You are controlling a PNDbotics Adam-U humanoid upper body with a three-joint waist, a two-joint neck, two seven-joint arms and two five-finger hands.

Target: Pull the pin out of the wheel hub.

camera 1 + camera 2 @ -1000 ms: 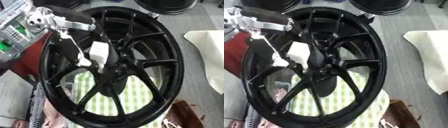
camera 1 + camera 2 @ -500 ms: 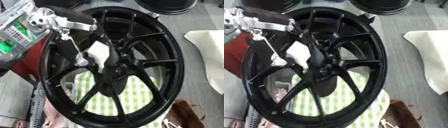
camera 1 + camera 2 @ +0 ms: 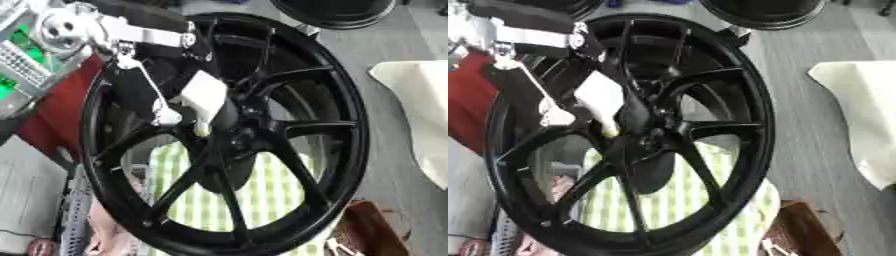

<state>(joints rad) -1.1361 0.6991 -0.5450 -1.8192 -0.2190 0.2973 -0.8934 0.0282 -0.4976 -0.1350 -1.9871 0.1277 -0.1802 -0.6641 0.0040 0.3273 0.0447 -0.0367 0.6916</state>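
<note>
A large black spoked wheel (image 3: 352,115) fills the middle of both views, its hub (image 3: 241,135) near the centre. My left arm (image 3: 140,32), silver and black, comes in from the upper left across the rim. My left hand (image 3: 199,47) shows only as a dark shape against the black spokes. Just up and left of the hub sits a white piece (image 3: 203,95) with a pale tip (image 3: 201,131) pointing down at the hub. A thin silver rod (image 3: 140,82) runs from the arm down beside it. I cannot make out the pin itself. My right hand is out of sight.
A green-and-white checked cloth (image 3: 262,200) lies under the wheel. Another black wheel (image 3: 337,10) stands at the top edge. At the right is a cream bag (image 3: 420,115), at the lower right a brown bag (image 3: 367,230), and at the left a red thing (image 3: 52,125).
My left arm has shifted slightly up and left, and the white piece has tilted a little by the hub. The wheel has stayed put.
</note>
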